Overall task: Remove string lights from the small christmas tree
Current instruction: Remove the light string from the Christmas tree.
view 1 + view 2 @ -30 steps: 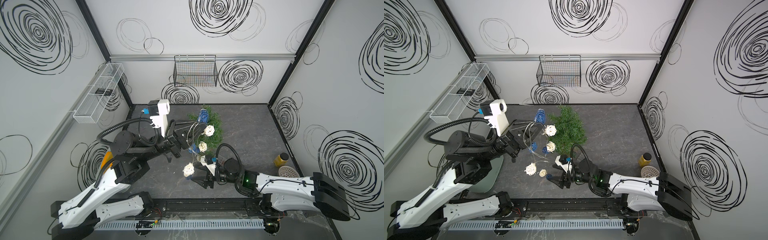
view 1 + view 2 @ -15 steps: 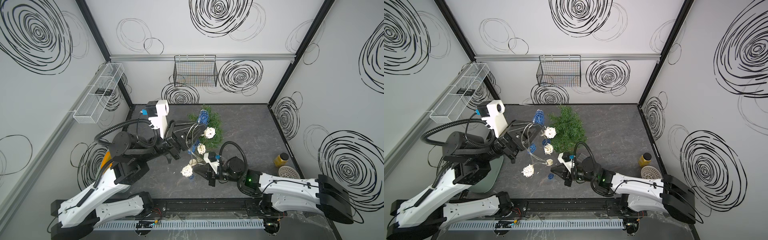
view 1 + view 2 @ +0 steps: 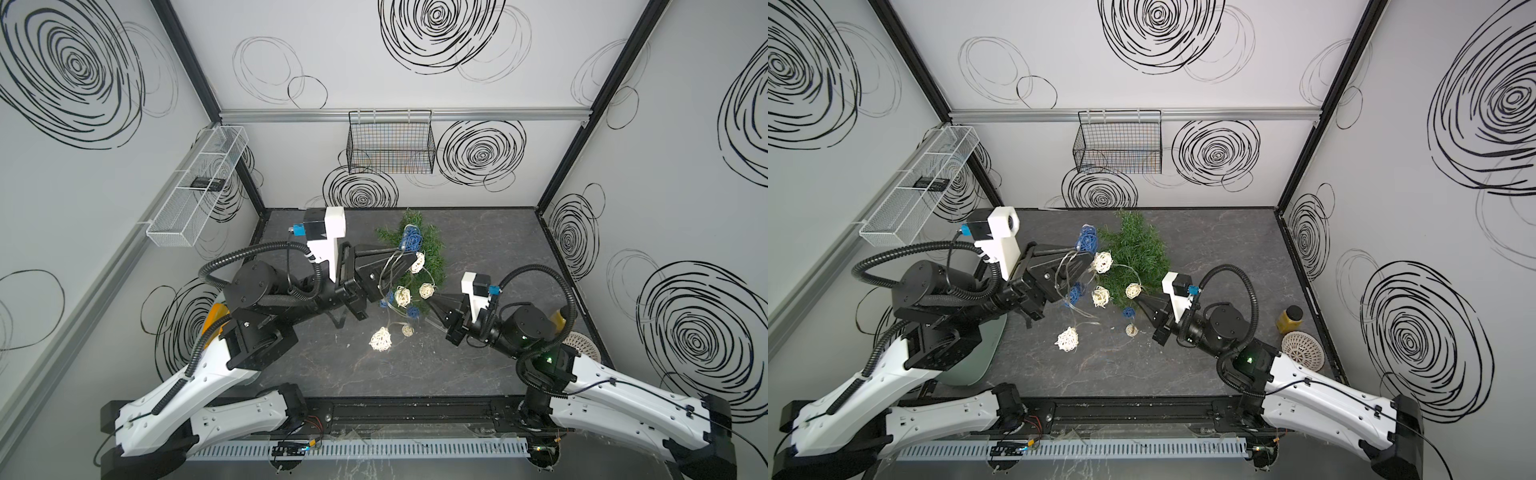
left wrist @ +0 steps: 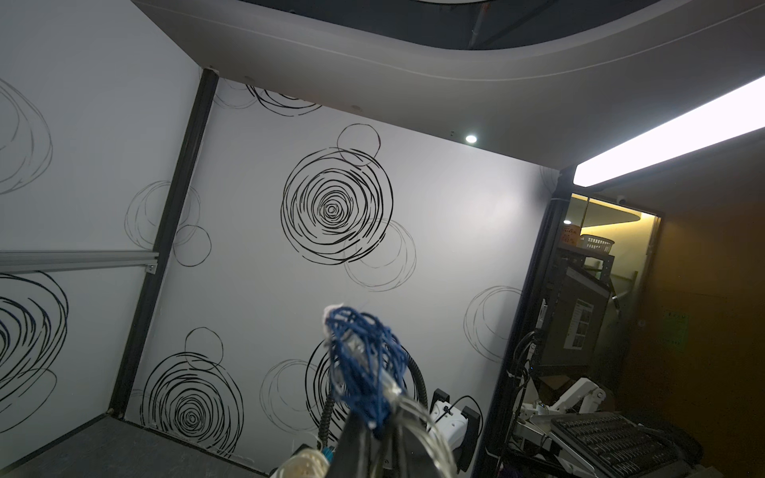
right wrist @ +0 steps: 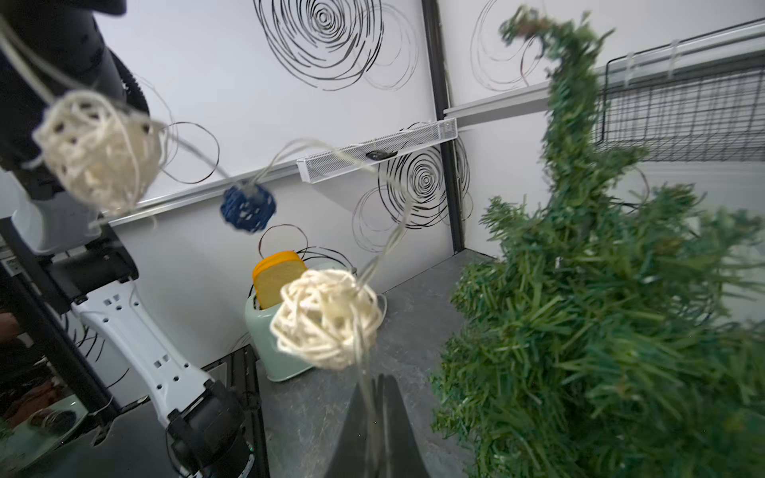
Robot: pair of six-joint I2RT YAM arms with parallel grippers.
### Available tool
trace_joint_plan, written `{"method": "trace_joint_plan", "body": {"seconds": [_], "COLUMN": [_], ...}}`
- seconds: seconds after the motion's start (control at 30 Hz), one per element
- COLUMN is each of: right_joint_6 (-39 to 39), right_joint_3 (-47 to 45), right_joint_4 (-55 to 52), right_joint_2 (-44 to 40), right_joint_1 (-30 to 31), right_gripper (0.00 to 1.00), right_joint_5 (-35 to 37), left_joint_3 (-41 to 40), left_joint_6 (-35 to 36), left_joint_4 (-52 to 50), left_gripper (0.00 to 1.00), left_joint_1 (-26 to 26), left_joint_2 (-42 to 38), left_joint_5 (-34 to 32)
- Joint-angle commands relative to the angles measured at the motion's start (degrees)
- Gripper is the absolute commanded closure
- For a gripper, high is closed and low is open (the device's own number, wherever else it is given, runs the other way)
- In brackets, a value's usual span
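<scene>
Progress looks about halfway. In a top view the string lights drape from the left end effector, which is clamped on a bunch of wire, down toward the desk. Two cream balls hang clear of the small christmas tree. In the left wrist view, a blue ball sticks out past the closed fingers. In the right wrist view, the right end effector pinches the wire under a cream ball. A second ago I had those jaws open, lower, nearer the front.
</scene>
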Motion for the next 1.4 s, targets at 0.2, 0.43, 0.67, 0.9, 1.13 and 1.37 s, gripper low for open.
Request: {"method": "trace_joint_plan", "body": {"seconds": [0.2, 0.43, 0.67, 0.9, 1.13, 1.37], "right_joint_6": [-2.9, -4.7, -3.9, 0.8, 12.8, 22.2], "right_joint_3": [15.4, 19.3, 21.2, 17.9, 12.0, 2.1], "right_joint_4": [-2.7, -3.4, -8.3, -15.9, -27.2, -31.6], "right_joint_2": [5.5, 4.6, 0.7, -4.0, -5.3, -7.9], "right_joint_1": [-2.1, -4.8, -10.4, -14.3, -25.7, -36.5], "right_gripper": [1.0, 1.0, 1.0, 1.0, 1.0, 0.98], "right_joint_5": [5.0, 12.8, 18.0, 26.3, 21.8, 6.8], "left_joint_3": [1.8, 3.1, 3.8, 5.2, 7.3, 14.0], "left_joint_6": [1.6, 1.0, 0.3, 2.6, 5.7, 7.0], "left_joint_4": [1.7, 2.1, 2.8, 1.6, -0.3, -6.5], "left_gripper": [1.0, 1.0, 1.0, 1.0, 1.0, 1.0], "left_joint_1": [0.1, 0.1, -0.2, -6.0, -10.9, -9.3], "left_joint_2": [-0.6, 0.7, 3.1, 9.2, 18.9, 30.8], "left_joint_5": [-1.1, 0.0, 1.2, -1.9, -8.2, -14.8]}}
